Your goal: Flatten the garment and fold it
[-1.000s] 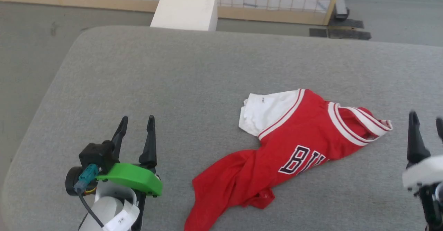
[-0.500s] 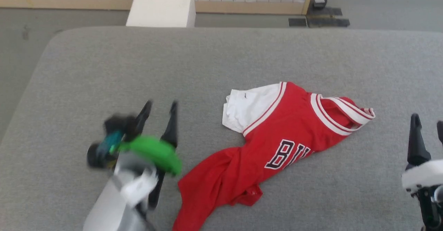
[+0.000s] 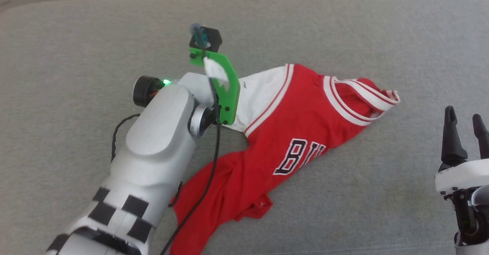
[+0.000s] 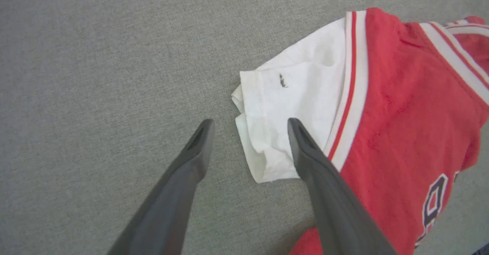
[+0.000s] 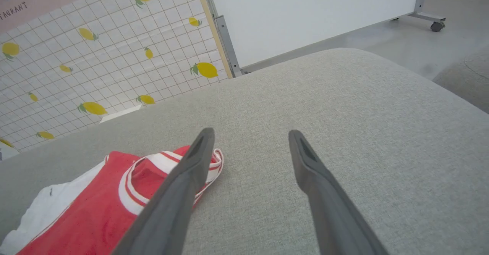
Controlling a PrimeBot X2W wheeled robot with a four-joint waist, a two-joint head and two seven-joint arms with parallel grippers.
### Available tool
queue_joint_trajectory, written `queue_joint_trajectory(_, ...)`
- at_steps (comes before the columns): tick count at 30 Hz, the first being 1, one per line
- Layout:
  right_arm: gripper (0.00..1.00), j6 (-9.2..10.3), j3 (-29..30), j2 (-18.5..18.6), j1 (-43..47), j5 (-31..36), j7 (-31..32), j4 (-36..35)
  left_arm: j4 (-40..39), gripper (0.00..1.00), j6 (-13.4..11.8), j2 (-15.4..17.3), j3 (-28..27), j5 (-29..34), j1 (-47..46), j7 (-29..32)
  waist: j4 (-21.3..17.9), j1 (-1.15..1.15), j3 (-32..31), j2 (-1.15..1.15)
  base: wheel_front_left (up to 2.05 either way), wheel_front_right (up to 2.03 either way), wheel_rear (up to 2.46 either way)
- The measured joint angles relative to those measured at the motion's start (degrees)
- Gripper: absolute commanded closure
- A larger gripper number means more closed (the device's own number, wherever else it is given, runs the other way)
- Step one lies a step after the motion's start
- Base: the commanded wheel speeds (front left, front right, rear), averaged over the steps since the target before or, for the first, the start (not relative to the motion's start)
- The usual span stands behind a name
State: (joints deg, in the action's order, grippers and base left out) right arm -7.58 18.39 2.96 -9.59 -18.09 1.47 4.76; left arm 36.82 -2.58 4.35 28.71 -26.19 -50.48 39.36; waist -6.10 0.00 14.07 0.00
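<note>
left end effector (image 4: 250,123) spread wide over white sleeve (image 4: 294,91) of crumpled red jersey shirt (image 3: 305,133), right end effector (image 3: 462,113) wide too, empty

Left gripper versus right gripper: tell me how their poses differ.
Direction: the left gripper points down, the right gripper forward. Place: left hangs over the white sleeve of the red jersey-style shirt, right over bare grey cushion, clear of the shirt. Shared: jaws open, empty.
</note>
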Motion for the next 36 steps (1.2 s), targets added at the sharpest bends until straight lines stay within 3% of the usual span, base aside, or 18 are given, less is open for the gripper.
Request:
queue_joint_trajectory(7,0.00,0.00,-0.3,0.0,-0.4,-0.6,-1.3,1.3,6.2,0.00,0.5,-0.4,4.3,1.8,-3.2,9.0,-3.1,0.00,3.6,0.00,0.00,0.00,0.00)
queue_joint_trajectory(14,0.00,0.00,-0.2,0.0,-1.1,-0.6,-2.0,1.9,7.4,0.00,0.7,0.0,5.9,2.8,-4.0,12.0,-4.6,0.00,6.0,0.00,0.00,0.00,0.00)
queue_joint_trajectory(15,0.00,0.00,-0.2,0.0,-1.1,-0.6,-2.0,2.0,7.4,0.15,0.7,0.0,5.6,2.4,-4.0,12.1,-4.4,0.00,6.1,0.00,0.00,0.00,0.00)
queue_joint_trajectory(16,0.00,0.00,-0.3,0.0,-1.2,-0.6,-2.1,2.1,7.3,1.00,0.7,0.0,5.4,2.0,-4.0,12.0,-4.3,0.00,6.1,0.00,0.00,0.00,0.00)
queue_joint_trajectory(23,0.00,0.00,-0.6,0.0,-1.5,-0.5,-2.1,2.4,6.0,1.00,0.4,-0.8,2.1,-2.3,-2.3,7.0,-2.3,0.00,5.1,0.00,0.00,0.00,0.00)
queue_joint_trajectory(28,0.00,0.00,-0.1,0.0,-1.3,0.4,-2.0,2.3,3.4,1.00,-1.0,-0.5,-3.3,-6.0,-1.7,1.0,-0.3,0.00,3.5,0.00,0.00,0.00,0.00)
queue_joint_trajectory(36,0.00,0.00,0.4,0.0,0.0,1.1,-0.9,1.4,-4.4,1.00,-4.1,3.9,-11.7,-10.1,0.5,-5.7,4.0,0.00,0.8,0.00,0.00,0.00,0.00)
